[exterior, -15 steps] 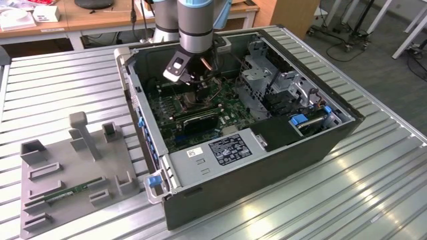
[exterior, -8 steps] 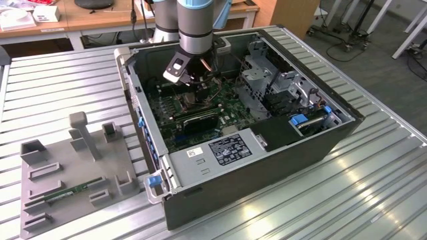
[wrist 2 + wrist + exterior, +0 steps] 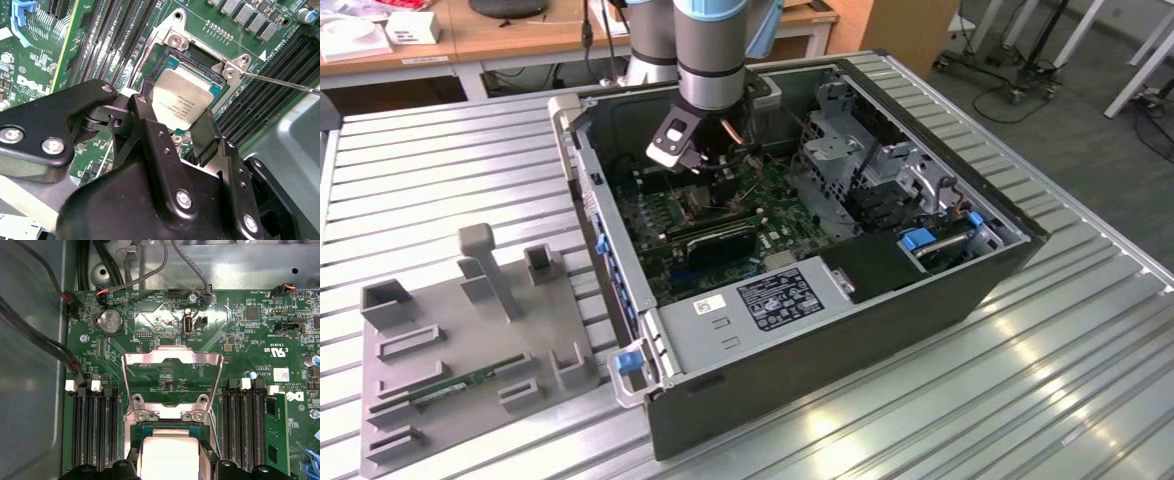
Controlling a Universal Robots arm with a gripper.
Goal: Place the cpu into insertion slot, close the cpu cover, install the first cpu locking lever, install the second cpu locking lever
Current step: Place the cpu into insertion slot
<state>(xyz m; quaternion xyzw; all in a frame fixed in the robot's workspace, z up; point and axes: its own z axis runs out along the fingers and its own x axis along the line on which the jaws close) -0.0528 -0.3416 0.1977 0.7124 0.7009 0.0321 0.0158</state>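
Observation:
In the exterior view my gripper [image 3: 707, 165] reaches down into the open computer case [image 3: 907, 300], over the green motherboard. It is shut on the cpu [image 3: 182, 102], a square chip with a silvery-tan top, with black fingers [image 3: 202, 132] on two opposite edges. The cpu hangs slightly tilted just over the insertion slot [image 3: 192, 54], whose dark bed and metal rim show past the chip's far edge. In the first wrist view the cpu [image 3: 170, 457] sits at the insertion slot [image 3: 170, 427]. The cpu cover [image 3: 172, 359] is swung open beyond it. A thin locking lever [image 3: 280, 82] sticks out beside the socket.
Rows of black memory slots [image 3: 95, 430] flank the socket on both sides, and cables [image 3: 35, 340] run along the case wall. A black block [image 3: 720, 245] sits lower on the board. On the slatted table [image 3: 427, 160] at the exterior view's left lies a grey fixture tray [image 3: 467, 340].

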